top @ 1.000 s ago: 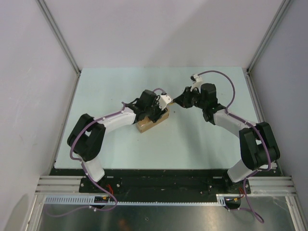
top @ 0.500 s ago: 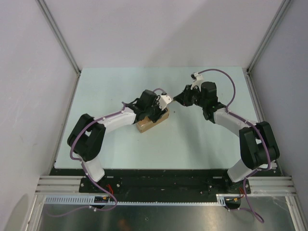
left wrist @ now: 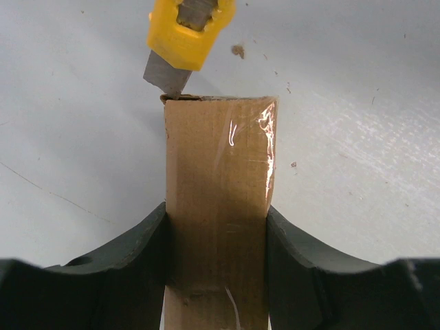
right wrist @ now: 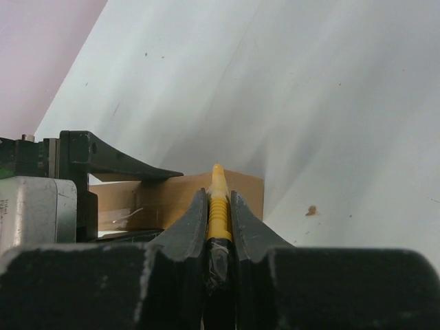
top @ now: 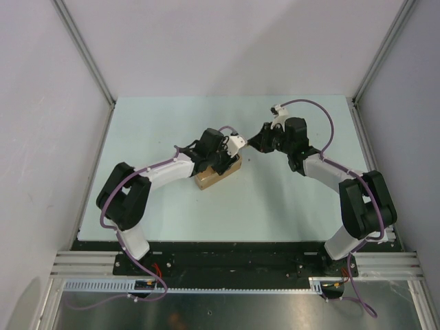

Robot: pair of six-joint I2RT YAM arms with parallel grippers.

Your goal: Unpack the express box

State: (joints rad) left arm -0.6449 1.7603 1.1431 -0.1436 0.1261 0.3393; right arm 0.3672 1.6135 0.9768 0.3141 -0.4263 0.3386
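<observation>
The express box (top: pixel 215 179) is a plain brown cardboard box resting on the pale table, with clear tape glinting on its top. My left gripper (left wrist: pixel 216 221) is shut on the express box (left wrist: pixel 216 179), one black finger on each long side. My right gripper (right wrist: pixel 218 201) is shut on a yellow-and-black utility knife (right wrist: pixel 217 210). In the left wrist view the utility knife (left wrist: pixel 187 27) comes in from above, and its grey blade (left wrist: pixel 165 77) touches the box's far left corner. From above, the right gripper (top: pixel 256 145) sits just right of the box's far end.
The table (top: pixel 289 199) is a pale green sheet with metal frame posts (top: pixel 82 51) at its far corners and grey walls on three sides. A small brown crumb (left wrist: pixel 238 49) lies on the table beyond the box. Both arm bases stand at the near edge.
The right arm has shifted slightly toward the far left, keeping the knife at the box's end. The left arm and the box have not moved.
</observation>
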